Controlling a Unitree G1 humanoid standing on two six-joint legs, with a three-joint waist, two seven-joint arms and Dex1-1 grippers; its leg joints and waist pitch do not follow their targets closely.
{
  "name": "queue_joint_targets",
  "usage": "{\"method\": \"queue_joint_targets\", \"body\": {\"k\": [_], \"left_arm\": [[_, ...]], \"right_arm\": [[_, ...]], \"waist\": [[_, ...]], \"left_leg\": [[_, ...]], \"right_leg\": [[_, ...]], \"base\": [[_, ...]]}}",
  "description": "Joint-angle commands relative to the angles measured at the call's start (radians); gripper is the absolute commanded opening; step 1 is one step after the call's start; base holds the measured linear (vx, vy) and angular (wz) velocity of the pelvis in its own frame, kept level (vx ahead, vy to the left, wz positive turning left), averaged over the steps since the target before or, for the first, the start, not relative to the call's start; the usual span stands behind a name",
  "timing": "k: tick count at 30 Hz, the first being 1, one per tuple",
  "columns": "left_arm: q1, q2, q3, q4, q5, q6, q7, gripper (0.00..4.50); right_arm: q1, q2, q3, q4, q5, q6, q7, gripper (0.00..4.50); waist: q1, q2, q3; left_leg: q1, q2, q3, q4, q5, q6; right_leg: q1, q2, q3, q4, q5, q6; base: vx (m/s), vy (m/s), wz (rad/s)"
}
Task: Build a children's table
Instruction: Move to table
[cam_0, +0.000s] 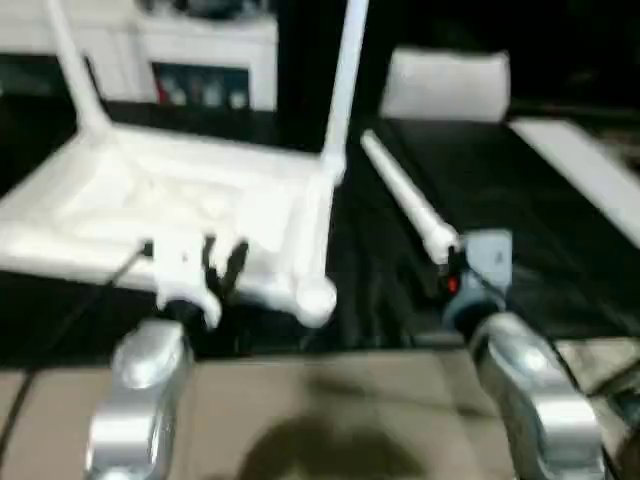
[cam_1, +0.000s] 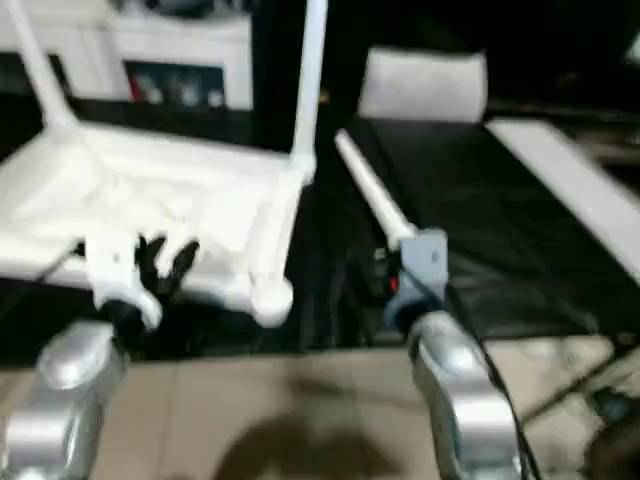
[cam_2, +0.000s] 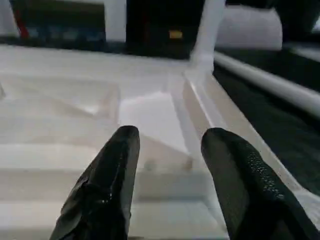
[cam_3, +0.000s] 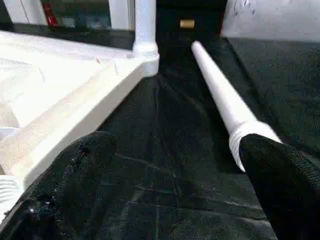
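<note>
The loose leg (cam_3: 225, 102) points away from the empty, wide-open right claw (cam_3: 170, 195), nearer than the half-open, empty left claw (cam_2: 167, 170).

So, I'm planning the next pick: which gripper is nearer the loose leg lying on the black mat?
Right. The right gripper sits at the near, threaded end of the loose leg, jaws wide. The left gripper hovers over the tabletop, beyond its rim from that leg.

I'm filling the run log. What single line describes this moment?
tabletop: upside down, two legs upright | loose leg: lying on black mat | left gripper: open, empty | right gripper: open, empty
</note>
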Motion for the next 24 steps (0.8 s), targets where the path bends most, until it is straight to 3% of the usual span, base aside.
{"method": "queue_joint_targets", "body": {"k": [1,2,3,4,5,6,7,8,9,10,11,12,13,14,15,16,17,18,19,20,21,22,23,24], "left_arm": [[-0.004,0.008,0.002,-0.023,0.002,0.011,0.009,2.51],[-0.004,0.008,0.002,-0.023,0.002,0.011,0.009,2.51],[-0.002,0.007,0.002,-0.027,0.003,0.012,0.01,2.51],[-0.001,0.007,0.002,-0.028,0.004,0.012,0.01,2.67],[0.0,0.007,0.002,-0.031,0.004,0.014,0.011,2.76],[0.001,0.007,0.002,-0.033,0.003,0.015,0.012,2.76],[0.005,0.01,-0.001,-0.039,0.002,0.024,0.013,2.93],[0.007,0.014,-0.005,-0.04,0.002,0.025,0.011,2.93],[0.008,0.016,-0.008,-0.041,0.002,0.026,0.009,2.93],[0.009,0.018,-0.011,-0.042,0.002,0.026,0.009,2.93],[0.01,0.019,-0.014,-0.044,0.002,0.027,0.01,2.93],[0.01,0.019,-0.014,-0.044,0.002,0.027,0.01,2.93],[0.009,0.02,-0.014,-0.044,0.002,0.027,0.009,2.93],[0.009,0.02,-0.015,-0.045,0.002,0.028,0.01,2.93],[0.008,0.022,-0.015,-0.047,0.0,0.03,0.01,2.93],[0.008,0.023,-0.015,-0.048,-0.001,0.03,0.009,2.93],[0.008,0.023,-0.014,-0.048,-0.002,0.03,0.009,2.93],[0.008,0.024,-0.014,-0.049,-0.002,0.03,0.009,2.93],[0.011,0.027,-0.015,-0.051,-0.001,0.033,0.007,2.93],[0.011,0.027,-0.015,-0.051,-0.001,0.033,0.007,2.93],[0.011,0.029,-0.015,-0.05,-0.001,0.033,0.007,2.93],[0.011,0.029,-0.015,-0.05,-0.001,0.033,0.007,2.93],[0.01,0.04,-0.024,-0.05,-0.008,0.023,-0.01,2.93],[0.007,0.046,-0.026,-0.046,-0.012,0.019,-0.021,2.93]], "right_arm": [[-0.015,0.001,0.005,-0.01,0.005,0.005,0.014,4.5],[-0.015,0.001,0.005,-0.01,0.005,0.005,0.014,4.5],[-0.017,0.001,0.006,-0.01,0.005,0.006,0.016,4.5],[-0.017,0.001,0.006,-0.01,0.005,0.006,0.017,4.5],[-0.018,0.001,0.006,-0.01,0.005,0.007,0.017,4.5],[-0.018,0.0,0.006,-0.01,0.006,0.008,0.017,4.5],[-0.02,-0.005,0.011,-0.008,0.011,0.005,0.021,4.5],[-0.022,-0.013,0.018,-0.006,0.012,0.002,0.028,4.5],[-0.023,-0.018,0.023,-0.004,0.012,0.001,0.033,4.5],[-0.024,-0.026,0.032,-0.003,0.016,0.004,0.045,4.5],[-0.023,-0.037,0.044,-0.005,0.018,0.007,0.063,4.5],[-0.023,-0.037,0.044,-0.005,0.018,0.007,0.063,4.5],[-0.023,-0.041,0.05,-0.007,0.018,0.008,0.072,4.5],[-0.023,-0.042,0.054,-0.007,0.012,0.009,0.071,4.5],[-0.025,-0.037,0.052,-0.007,0.01,0.002,0.065,4.5],[-0.027,-0.035,0.051,-0.007,0.009,-0.004,0.062,4.5],[-0.028,-0.029,0.046,-0.008,0.014,-0.004,0.059,4.5],[-0.028,-0.027,0.045,-0.008,0.016,-0.004,0.058,4.5],[-0.034,-0.03,0.048,-0.008,0.019,-0.006,0.056,4.5],[-0.034,-0.03,0.048,-0.008,0.019,-0.006,0.056,4.5],[-0.036,-0.034,0.051,-0.007,0.019,-0.007,0.056,4.5],[-0.036,-0.034,0.051,-0.007,0.019,-0.007,0.056,4.5],[-0.053,-0.041,0.041,0.004,0.021,-0.002,0.056,4.5],[-0.063,-0.044,0.037,0.01,0.019,0.004,0.054,4.5]], "waist": [[0.013,0.009,-0.044],[-0.006,0.005,-0.042],[-0.01,0.032,-0.059],[-0.042,0.04,-0.079],[-0.074,0.03,-0.085],[-0.074,0.03,-0.085],[-0.093,0.007,-0.082],[-0.091,0.0,-0.08],[-0.061,-0.041,-0.072],[-0.021,-0.041,-0.092],[-0.008,-0.041,-0.082],[-0.008,-0.041,-0.082],[-0.01,-0.012,-0.077],[0.003,-0.001,-0.061],[-0.022,0.052,-0.045],[-0.076,0.056,-0.073],[-0.097,0.062,-0.095],[-0.097,0.062,-0.095],[-0.099,0.035,-0.081],[-0.098,0.037,-0.078],[-0.089,0.016,-0.055],[-0.079,-0.012,-0.035],[-0.043,-0.047,-0.037],[-0.036,-0.058,-0.06]], "left_leg": [[-0.011,0.031,-0.007,-0.102,-0.003,0.025],[-0.019,0.028,-0.013,-0.115,-0.019,0.031],[0.035,0.041,-0.026,-0.133,-0.049,0.043],[0.103,0.076,-0.079,-0.146,0.003,0.139],[0.17,0.12,-0.136,-0.147,0.031,0.283],[0.17,0.12,-0.136,-0.147,0.031,0.283],[0.189,0.143,-0.155,-0.13,0.128,0.459],[0.17,0.113,-0.129,-0.113,0.14,0.46],[0.019,-0.049,-0.004,-0.037,0.062,0.361],[-0.115,-0.059,-0.026,0.073,0.004,0.244],[-0.155,-0.045,-0.046,0.072,0.042,0.136],[-0.155,-0.045,-0.046,0.072,0.042,0.136],[-0.113,-0.035,-0.044,-0.031,0.157,0.086],[-0.127,-0.044,-0.046,-0.053,0.203,0.195],[-0.077,-0.035,-0.116,-0.113,0.166,0.334],[0.104,0.053,-0.267,-0.121,0.02,0.56],[0.128,0.05,-0.315,-0.105,0.124,0.636],[0.128,0.05,-0.315,-0.105,0.124,0.636],[0.093,0.077,-0.219,-0.106,0.092,0.468],[0.074,0.063,-0.209,-0.125,0.084,0.438],[0.029,0.054,-0.177,-0.168,-0.002,0.415],[-0.002,0.01,-0.125,-0.185,-0.185,0.343],[-0.013,-0.071,-0.073,-0.063,-0.247,0.218],[-0.026,-0.064,-0.083,0.037,-0.077,0.126]], "right_leg": [[0.048,-0.07,0.056,-0.169,-0.398,-0.109],[0.056,-0.044,0.042,-0.155,-0.318,-0.111],[0.038,-0.026,0.028,-0.131,-0.175,-0.124],[0.008,-0.014,0.003,-0.081,-0.019,-0.132],[-0.065,-0.024,-0.002,-0.03,0.006,-0.107],[-0.065,-0.024,-0.002,-0.03,0.006,-0.107],[-0.115,-0.068,0.033,-0.005,0.018,-0.05],[-0.105,-0.081,0.048,-0.028,0.061,-0.06],[0.05,-0.079,0.121,-0.114,0.199,-0.108],[0.18,-0.176,0.22,-0.157,0.252,-0.152],[0.182,-0.148,0.179,-0.135,0.43,-0.141],[0.182,-0.148,0.179,-0.135,0.43,-0.141],[0.146,-0.048,0.07,-0.135,0.38,-0.104],[0.161,-0.081,-0.016,-0.179,0.277,-0.067],[0.144,-0.007,-0.086,-0.15,0.068,0.007],[-0.004,0.04,-0.054,0.012,-0.168,-0.013],[-0.052,0.033,-0.025,0.067,-0.199,-0.005],[-0.052,0.033,-0.025,0.067,-0.199,-0.005],[-0.095,0.01,0.019,0.094,-0.034,0.054],[-0.09,0.011,0.016,0.1,0.0,0.075],[-0.08,0.003,0.036,0.076,0.069,0.068],[-0.052,-0.02,0.063,-0.03,0.088,0.026],[-0.016,-0.122,0.17,-0.186,-0.3,0.047],[0.027,-0.192,0.225,-0.207,-0.566,0.006]], "base": [[0.121,0.011,0.04],[0.121,0.011,0.04],[0.17,0.03,0.01],[0.196,0.012,0.05],[0.196,0.012,0.05],[0.179,0.002,0.04],[0.169,-0.026,0.09],[0.169,-0.026,0.09],[0.198,-0.046,0.15],[0.184,-0.023,0.04],[0.184,-0.023,0.04],[0.139,-0.001,-0.16],[0.137,0.003,-0.13],[0.137,0.003,-0.13],[0.196,0.019,0.22],[0.289,0.006,0.44],[0.289,0.006,0.44],[0.221,0.001,0.6],[0.113,0.015,0.5],[0.113,0.015,0.5],[0.086,-0.009,0.07],[0.03,-0.05,0.0],[0.069,-0.099,0.06],[0.037,-0.089,0.07]]}}
